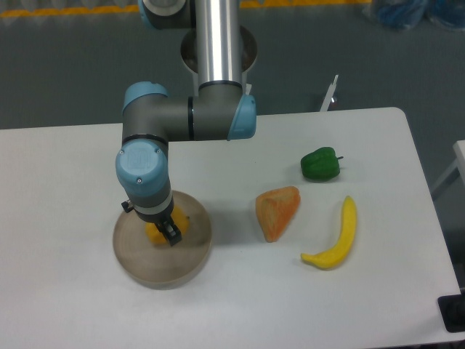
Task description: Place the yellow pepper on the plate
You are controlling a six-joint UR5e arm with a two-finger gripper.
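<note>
The plate [185, 262] is a round grey-brown dish at the front left of the white table. The yellow pepper [180, 225] sits over the plate's middle, mostly hidden by my gripper [167, 233]. Only yellow-orange bits show on either side of the dark fingers. The gripper points straight down over the plate, with its open fingers above the pepper. The pepper rests on the plate, and the fingers do not press it.
An orange triangular wedge [277, 211] lies right of the plate. A yellow banana [336, 237] lies further right. A green pepper [320, 163] sits behind them. The arm's base column [216, 43] stands at the back centre.
</note>
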